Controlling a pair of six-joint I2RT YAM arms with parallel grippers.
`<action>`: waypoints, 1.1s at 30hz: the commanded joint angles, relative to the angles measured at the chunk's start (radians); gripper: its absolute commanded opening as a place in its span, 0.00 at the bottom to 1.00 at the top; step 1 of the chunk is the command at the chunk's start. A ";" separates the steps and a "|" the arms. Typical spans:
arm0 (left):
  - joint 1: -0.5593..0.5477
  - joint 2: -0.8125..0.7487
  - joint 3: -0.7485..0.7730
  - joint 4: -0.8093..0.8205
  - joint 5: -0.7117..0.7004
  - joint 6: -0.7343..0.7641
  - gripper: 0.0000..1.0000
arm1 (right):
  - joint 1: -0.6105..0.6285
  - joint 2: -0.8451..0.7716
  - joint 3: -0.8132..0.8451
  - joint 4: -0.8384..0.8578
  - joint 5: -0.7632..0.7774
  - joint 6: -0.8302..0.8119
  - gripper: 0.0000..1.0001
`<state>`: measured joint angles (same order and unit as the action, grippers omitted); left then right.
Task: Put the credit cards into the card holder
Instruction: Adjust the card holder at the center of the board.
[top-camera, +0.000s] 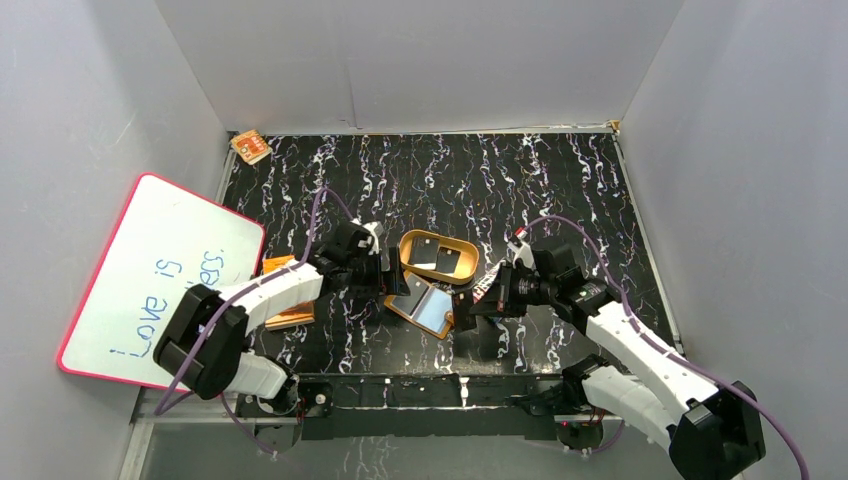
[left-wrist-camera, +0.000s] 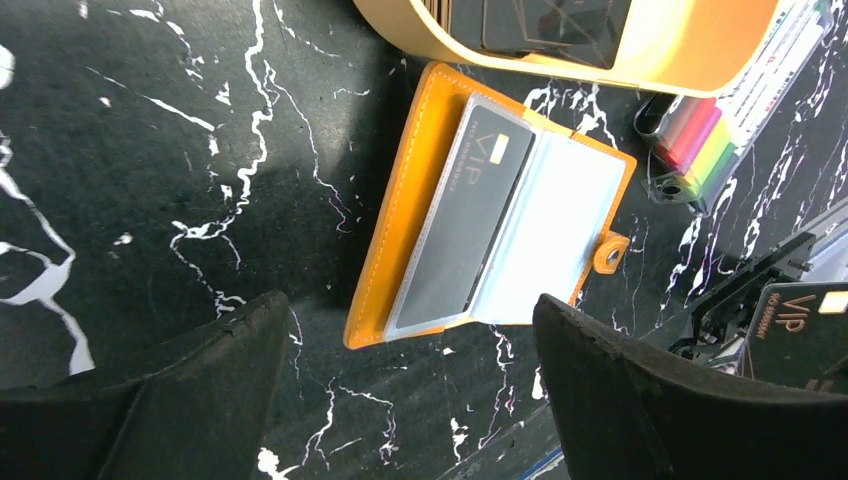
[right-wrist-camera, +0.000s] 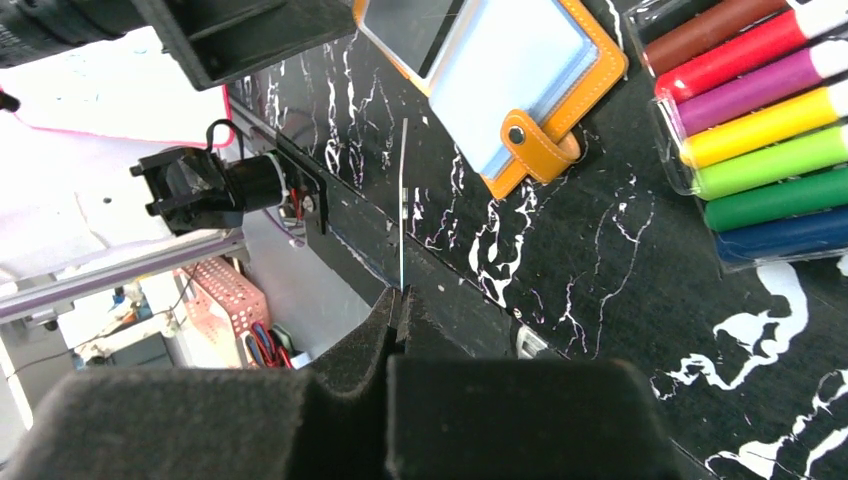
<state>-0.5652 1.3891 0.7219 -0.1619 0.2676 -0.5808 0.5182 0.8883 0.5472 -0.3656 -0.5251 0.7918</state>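
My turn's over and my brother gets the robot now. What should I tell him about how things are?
The left gripper is open and empty, above the open card holder.
The right gripper is shut on one credit card.
Done: one card sits in a pocket of the holder.
Left to do: slot in the held card, then the two more cards lying in the tan tray.
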 joint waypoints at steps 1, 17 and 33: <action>-0.001 0.048 -0.037 0.100 0.080 -0.032 0.86 | 0.007 -0.007 -0.033 0.109 -0.073 0.036 0.00; -0.005 -0.024 -0.228 0.242 0.056 -0.226 0.32 | 0.058 0.058 -0.056 0.185 -0.035 0.068 0.00; -0.066 -0.321 -0.378 0.170 -0.101 -0.427 0.00 | 0.170 0.164 -0.072 0.225 0.141 0.144 0.00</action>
<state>-0.6220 1.1156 0.3527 0.0803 0.2234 -0.9710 0.6830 1.0374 0.4919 -0.1909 -0.4168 0.9180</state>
